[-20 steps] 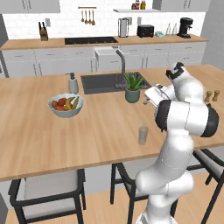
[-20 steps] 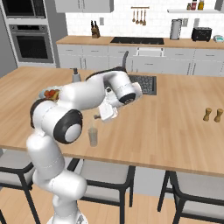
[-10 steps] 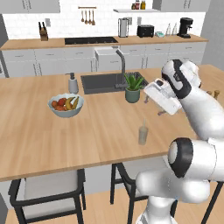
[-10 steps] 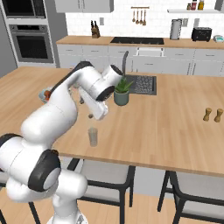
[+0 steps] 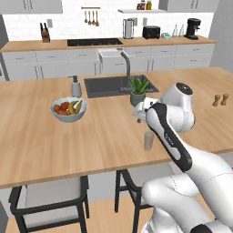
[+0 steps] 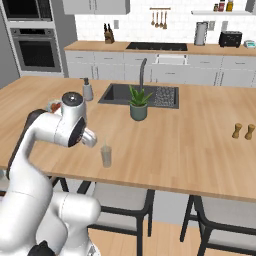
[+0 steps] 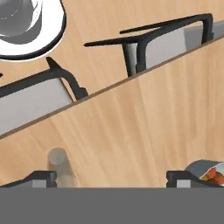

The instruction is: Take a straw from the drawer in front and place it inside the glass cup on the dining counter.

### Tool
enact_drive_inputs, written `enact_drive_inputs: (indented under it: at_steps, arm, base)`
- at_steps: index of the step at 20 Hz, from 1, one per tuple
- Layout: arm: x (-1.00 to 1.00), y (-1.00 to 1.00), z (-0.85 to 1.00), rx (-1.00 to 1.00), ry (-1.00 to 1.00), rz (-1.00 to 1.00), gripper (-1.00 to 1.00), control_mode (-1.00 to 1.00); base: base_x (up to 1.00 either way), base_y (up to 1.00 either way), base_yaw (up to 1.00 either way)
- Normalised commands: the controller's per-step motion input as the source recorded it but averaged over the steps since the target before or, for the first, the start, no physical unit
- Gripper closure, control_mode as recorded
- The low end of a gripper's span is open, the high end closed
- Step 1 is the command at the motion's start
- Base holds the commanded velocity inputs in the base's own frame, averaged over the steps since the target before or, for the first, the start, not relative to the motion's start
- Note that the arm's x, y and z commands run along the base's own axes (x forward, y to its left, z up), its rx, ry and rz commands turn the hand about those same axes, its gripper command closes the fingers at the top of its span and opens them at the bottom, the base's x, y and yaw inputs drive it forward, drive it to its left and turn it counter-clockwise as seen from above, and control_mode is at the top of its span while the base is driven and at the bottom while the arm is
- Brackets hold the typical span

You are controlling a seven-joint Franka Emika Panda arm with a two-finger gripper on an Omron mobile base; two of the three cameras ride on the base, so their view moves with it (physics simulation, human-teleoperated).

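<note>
Swinging in toward the glass cup (image 5: 148, 140) since a second ago, left base view. Right base view: straw (image 6: 104, 144) upright in cup on surface (image 6: 190, 145). Hand view: end effector (image 7: 111, 177) spread wide, empty. Placement judged done.

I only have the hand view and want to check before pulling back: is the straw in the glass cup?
Observer: It seems so. In the right base view a thin pale straw rises out of the glass cup.
Operator: Is the cup upright?
Observer: Yes, it stands upright on the dining counter, near the front edge.
Operator: Is anything close behind it?
Observer: A potted plant stands by the sink, well apart from the cup.
</note>
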Motion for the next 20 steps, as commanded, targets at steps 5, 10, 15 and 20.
enact_drive_inputs:
  at_steps: [5,10,15,20]
  arm:
    - [0.0,0.41,0.0,-0.07,0.1,0.16,-1.0,-1.0]
    - [0.0,0.51,0.0,-0.06,0.25,0.16,-1.0,-1.0]
    - [-0.09,0.83,0.0,-0.17,0.18,0.12,-1.0,-1.0]
    - [-0.52,0.78,0.0,-0.24,0.01,0.06,-1.0,-1.0]
  base:
    - [0.0,0.0,0.0]
    - [0.0,0.0,0.0]
    - [0.0,0.0,0.0]
    - [0.0,0.0,0.0]
